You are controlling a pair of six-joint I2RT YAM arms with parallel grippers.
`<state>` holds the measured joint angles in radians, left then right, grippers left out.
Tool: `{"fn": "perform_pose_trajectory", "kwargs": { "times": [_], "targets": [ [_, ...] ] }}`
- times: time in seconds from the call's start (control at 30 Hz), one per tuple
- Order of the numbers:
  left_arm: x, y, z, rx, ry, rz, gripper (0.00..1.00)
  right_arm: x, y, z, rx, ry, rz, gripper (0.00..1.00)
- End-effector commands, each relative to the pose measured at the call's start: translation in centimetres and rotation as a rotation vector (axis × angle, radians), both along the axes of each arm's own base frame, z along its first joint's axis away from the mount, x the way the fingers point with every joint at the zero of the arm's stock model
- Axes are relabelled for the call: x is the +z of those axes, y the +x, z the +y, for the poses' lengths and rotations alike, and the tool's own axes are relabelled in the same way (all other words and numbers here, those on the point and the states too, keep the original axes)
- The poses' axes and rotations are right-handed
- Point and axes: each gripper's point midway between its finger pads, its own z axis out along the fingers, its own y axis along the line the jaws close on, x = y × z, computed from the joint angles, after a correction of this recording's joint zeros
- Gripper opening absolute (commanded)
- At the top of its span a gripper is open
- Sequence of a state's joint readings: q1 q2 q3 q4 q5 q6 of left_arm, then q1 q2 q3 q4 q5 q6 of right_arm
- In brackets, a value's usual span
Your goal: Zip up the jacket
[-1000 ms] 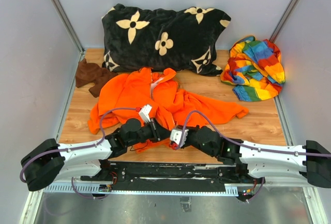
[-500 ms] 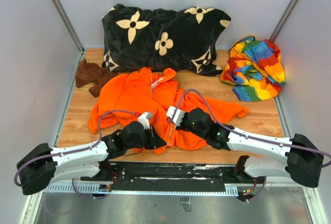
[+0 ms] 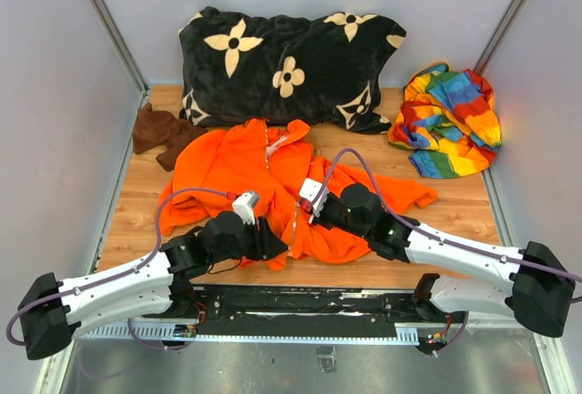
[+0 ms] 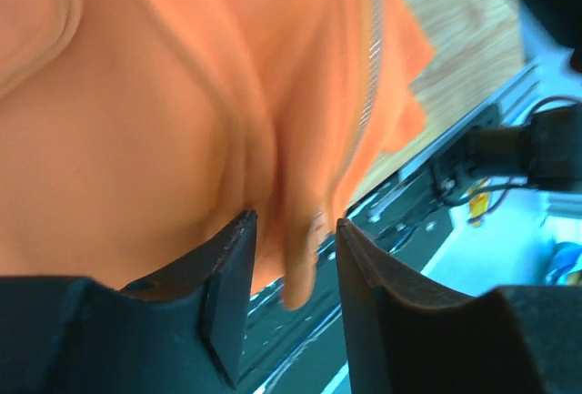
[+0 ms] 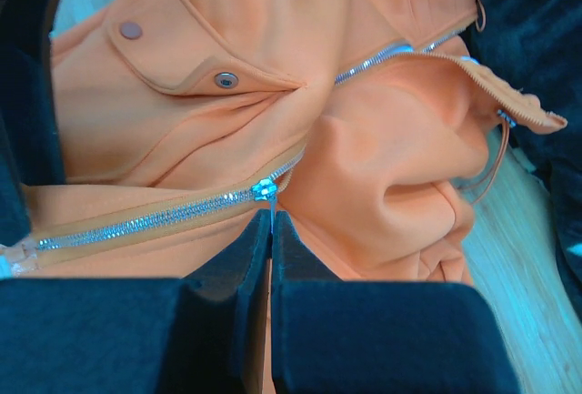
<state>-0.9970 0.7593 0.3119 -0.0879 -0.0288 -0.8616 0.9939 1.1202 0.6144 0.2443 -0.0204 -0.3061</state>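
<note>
The orange jacket (image 3: 236,171) lies spread on the wooden table, collar toward the far side. My right gripper (image 3: 306,214) is over its front; in the right wrist view the gripper (image 5: 272,217) is shut on the pull tab of the silver zipper slider (image 5: 265,190). The zipper is closed to the left of the slider (image 5: 136,223) and open beyond it toward the collar (image 5: 382,55). My left gripper (image 3: 271,247) is at the jacket's near hem. In the left wrist view it (image 4: 293,230) is open, with a fold of orange hem (image 4: 300,267) hanging between the jaws.
A black pillow with cream flowers (image 3: 286,66) lies along the far wall. A rainbow-striped cloth (image 3: 450,121) sits at the far right and a dark brown cloth (image 3: 159,135) at the far left. Grey walls close in both sides. The black arm mount (image 3: 300,308) runs along the near edge.
My right gripper has moved away from the near edge up the jacket's front, with the slider. My left gripper has shifted slightly nearer and stays at the hem.
</note>
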Motion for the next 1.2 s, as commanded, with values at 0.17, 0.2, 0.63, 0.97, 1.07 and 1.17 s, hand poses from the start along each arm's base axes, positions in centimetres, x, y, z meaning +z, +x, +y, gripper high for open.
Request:
{"fn": "perform_pose_trajectory", "kwargs": {
  "times": [0.17,0.2,0.63,0.97,1.07,1.17],
  "targets": [
    [7.5,4.7,-1.1,0.067,-0.035,-0.189,0.53,2.5,-1.1,0.5,0.051,0.094,-0.008,0.01],
    [7.7,5.1,-1.3,0.074,-0.041,-0.193,0.53,2.6,-1.2,0.4,0.053,0.094,-0.007,0.01],
    [8.5,8.8,-3.6,0.074,-0.061,-0.21,0.53,3.0,-2.1,1.1,0.096,0.084,-0.002,0.01],
    [8.3,7.9,-3.6,0.055,-0.092,-0.187,0.54,3.3,-1.3,1.4,0.069,0.086,-0.009,0.01],
    [7.2,7.9,-3.7,0.054,-0.07,-0.157,0.53,3.7,-1.3,1.6,0.069,0.098,-0.012,0.01],
    [6.3,8.1,-3.3,0.08,-0.04,-0.14,0.53,3.8,-0.9,1.4,0.044,0.095,-0.015,0.01]
  ]
}}
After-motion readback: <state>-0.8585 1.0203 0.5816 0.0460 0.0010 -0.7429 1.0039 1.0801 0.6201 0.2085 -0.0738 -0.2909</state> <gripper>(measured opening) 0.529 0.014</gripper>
